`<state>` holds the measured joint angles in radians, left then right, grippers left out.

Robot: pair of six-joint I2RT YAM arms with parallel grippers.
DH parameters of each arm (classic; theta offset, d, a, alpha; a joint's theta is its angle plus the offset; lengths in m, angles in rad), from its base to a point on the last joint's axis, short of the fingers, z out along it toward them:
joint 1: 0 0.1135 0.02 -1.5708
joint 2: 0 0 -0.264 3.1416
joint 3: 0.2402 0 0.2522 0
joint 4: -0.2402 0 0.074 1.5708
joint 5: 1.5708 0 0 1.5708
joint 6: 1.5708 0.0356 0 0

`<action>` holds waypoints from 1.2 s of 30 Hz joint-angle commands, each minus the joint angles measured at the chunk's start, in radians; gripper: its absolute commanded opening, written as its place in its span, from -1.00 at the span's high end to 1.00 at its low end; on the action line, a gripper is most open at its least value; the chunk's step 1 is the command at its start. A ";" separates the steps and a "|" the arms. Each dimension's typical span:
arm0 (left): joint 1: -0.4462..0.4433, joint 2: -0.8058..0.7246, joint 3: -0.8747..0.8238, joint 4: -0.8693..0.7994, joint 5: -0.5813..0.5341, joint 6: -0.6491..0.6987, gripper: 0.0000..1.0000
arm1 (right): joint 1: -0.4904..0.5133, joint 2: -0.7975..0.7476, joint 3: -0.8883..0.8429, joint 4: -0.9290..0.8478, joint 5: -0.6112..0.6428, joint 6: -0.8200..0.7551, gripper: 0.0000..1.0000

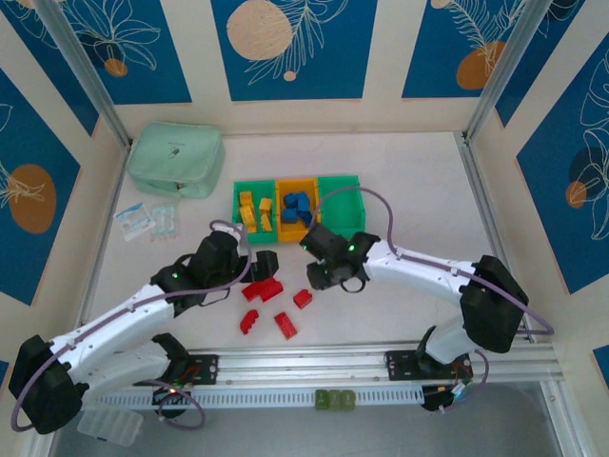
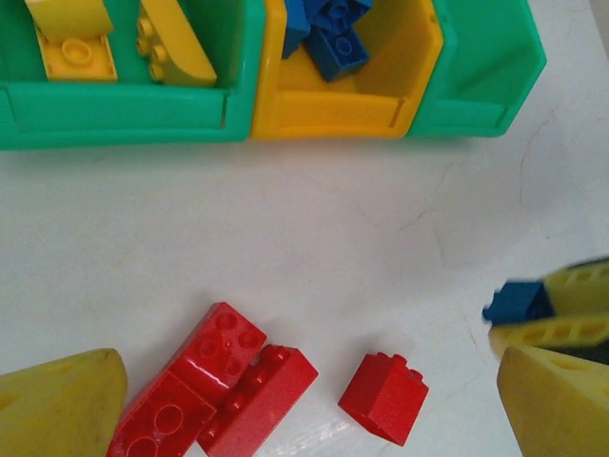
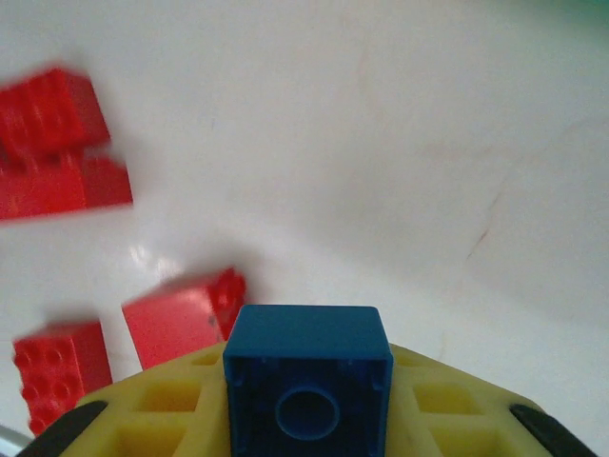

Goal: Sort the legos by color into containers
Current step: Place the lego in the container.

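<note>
Obs: right gripper (image 1: pixel 319 276) clamped on blue brick (image 3: pixel 306 376), low beside red legos (image 2: pixel 224 381); lift clear, carry over orange-yellow middle bin (image 2: pixel 324 122), release low inside its walls; left gripper (image 1: pixel 265 265) spread wide, empty, over reds; judge arms close, keep apart.

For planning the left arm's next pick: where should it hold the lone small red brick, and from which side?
Come from above and close on the two flat side walls of the small red brick. It lies apart from the other red bricks, with bare table on both sides for the left gripper.
</note>
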<state>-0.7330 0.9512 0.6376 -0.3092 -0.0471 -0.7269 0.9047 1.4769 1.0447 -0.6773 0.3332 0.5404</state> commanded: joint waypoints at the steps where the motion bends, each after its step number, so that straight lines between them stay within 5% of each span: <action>1: 0.016 -0.014 0.060 -0.039 -0.042 0.050 -0.99 | -0.069 0.031 0.109 -0.028 -0.003 -0.050 0.34; 15: 0.093 -0.030 0.112 -0.151 -0.103 0.109 -0.99 | -0.186 0.498 0.610 0.021 0.029 -0.187 0.35; 20: 0.104 -0.030 0.117 -0.150 -0.096 0.116 -0.99 | -0.201 0.606 0.693 0.029 0.058 -0.199 0.14; 25: 0.108 -0.019 0.117 -0.143 -0.084 0.112 -0.99 | -0.196 0.579 0.684 0.040 0.062 -0.205 -0.19; 36: 0.112 0.033 0.140 -0.099 -0.027 0.107 -0.99 | -0.135 0.355 0.492 0.058 0.035 -0.202 -0.36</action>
<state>-0.6308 0.9741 0.7353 -0.4274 -0.1059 -0.6266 0.7444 1.8992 1.5787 -0.6155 0.3817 0.3431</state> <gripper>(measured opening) 0.993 0.674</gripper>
